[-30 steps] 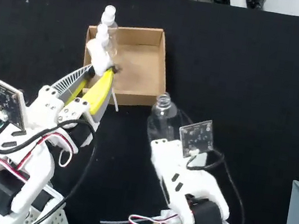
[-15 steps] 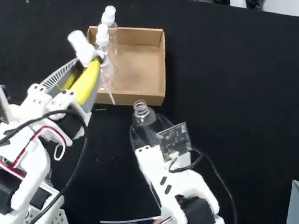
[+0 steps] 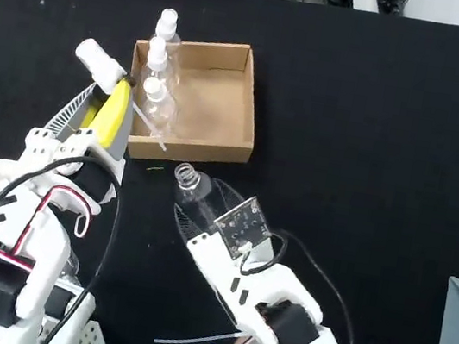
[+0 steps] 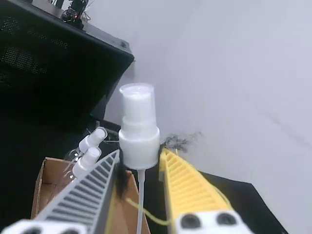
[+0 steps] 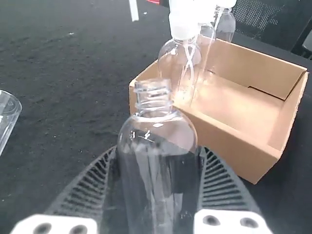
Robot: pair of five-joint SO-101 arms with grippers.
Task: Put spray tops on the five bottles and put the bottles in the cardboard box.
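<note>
two arms sit side by side at a black bench (image 3: 378, 117), each with something in its grip

the left end effector (image 3: 105, 90) is raised over the bench just beside the left wall of the cardboard box (image 3: 222, 105), and its grey and yellow fingers are clamped on a white spray top (image 3: 97, 62). in the left wrist view the spray top (image 4: 139, 129) stands upright between the tips of the left end effector (image 4: 139, 163), its clear cap pointing up and its thin dip tube (image 4: 139, 204) hanging down between the fingers

the right end effector (image 3: 197, 212) is near the front wall of the box and is closed around the body of a clear bottle (image 3: 190, 185) with a bare threaded neck and no top. in the right wrist view the bottle (image 5: 157, 141) is held upright between the two ribbed fingers of the right end effector (image 5: 157, 161), with the cardboard box (image 5: 253, 97) beyond it

three capped bottles stand in a row along the box's left side. the nearest one (image 3: 158, 107) and the middle one (image 3: 155, 54) are inside the box; the farthest one (image 3: 166, 24) is at the far left corner, and i cannot tell whether it is inside or just behind the wall
</note>
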